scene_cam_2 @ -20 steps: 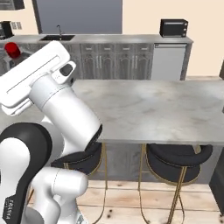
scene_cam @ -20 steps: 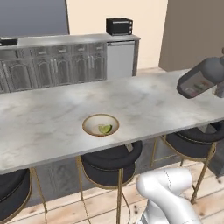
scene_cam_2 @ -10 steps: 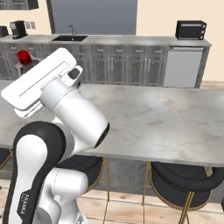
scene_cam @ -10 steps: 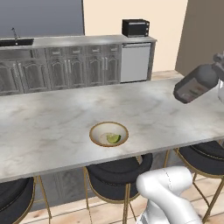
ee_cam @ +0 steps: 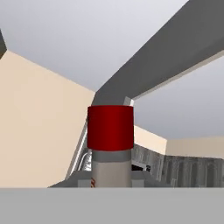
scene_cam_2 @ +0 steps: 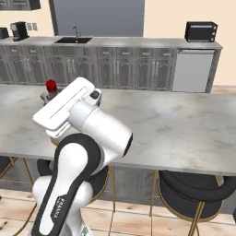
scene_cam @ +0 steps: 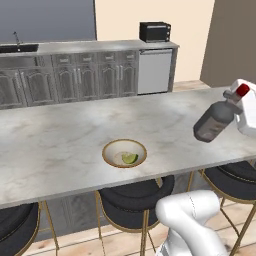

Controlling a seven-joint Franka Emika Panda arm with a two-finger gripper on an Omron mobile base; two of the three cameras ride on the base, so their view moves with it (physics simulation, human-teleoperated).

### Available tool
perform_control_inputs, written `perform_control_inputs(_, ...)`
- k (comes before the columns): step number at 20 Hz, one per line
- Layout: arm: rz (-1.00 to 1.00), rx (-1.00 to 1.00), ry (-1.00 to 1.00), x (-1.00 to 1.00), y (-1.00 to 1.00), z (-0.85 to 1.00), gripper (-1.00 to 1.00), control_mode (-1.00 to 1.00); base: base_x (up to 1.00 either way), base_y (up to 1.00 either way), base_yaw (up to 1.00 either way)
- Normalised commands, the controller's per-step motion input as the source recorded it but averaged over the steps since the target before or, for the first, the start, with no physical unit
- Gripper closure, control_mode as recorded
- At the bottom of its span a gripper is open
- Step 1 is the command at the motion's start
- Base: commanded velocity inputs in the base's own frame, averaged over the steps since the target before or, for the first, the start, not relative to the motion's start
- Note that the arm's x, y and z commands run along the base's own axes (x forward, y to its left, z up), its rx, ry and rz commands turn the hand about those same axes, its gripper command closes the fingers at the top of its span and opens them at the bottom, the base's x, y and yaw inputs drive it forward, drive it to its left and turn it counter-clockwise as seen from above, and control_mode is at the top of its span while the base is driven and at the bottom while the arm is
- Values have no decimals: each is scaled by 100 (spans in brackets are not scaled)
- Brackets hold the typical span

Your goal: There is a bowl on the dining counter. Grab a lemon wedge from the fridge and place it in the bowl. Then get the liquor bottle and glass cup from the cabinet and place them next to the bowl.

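A tan bowl [scene_cam: 124, 153] sits on the white marble dining counter [scene_cam: 60, 145] near its front edge, with a yellow-green lemon wedge [scene_cam: 130, 158] inside. To the right of the bowl and above the counter, my gripper [scene_cam: 239, 107] is shut on the liquor bottle [scene_cam: 214, 121]. The bottle is dark grey with a red cap and hangs tilted, cap up to the right. In the right base view the red cap [scene_cam_2: 51, 85] peeks out behind my arm. The hand view looks along the bottle's neck to the cap [ee_cam: 110, 127]. The glass cup is out of view.
Round black stools [scene_cam: 132, 200] with gold legs stand under the counter's front edge. Behind it runs a grey worktop with a sink [scene_cam_2: 73, 40], a pale dishwasher [scene_cam: 155, 71], a black microwave [scene_cam: 154, 31] and a coffee machine [scene_cam_2: 18, 30].
The base has driven along, so the counter, the bowl and the back wall have shifted right in the left base view. The bottle stays in my grip, now lower over the counter.
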Motion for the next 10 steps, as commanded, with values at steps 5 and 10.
perform_control_inputs(5,8,-15,8,60,-2,-36,100,-100,0,0,0)
perform_control_inputs(10,5,-14,2,58,0,-48,100,-100,0,0,0)
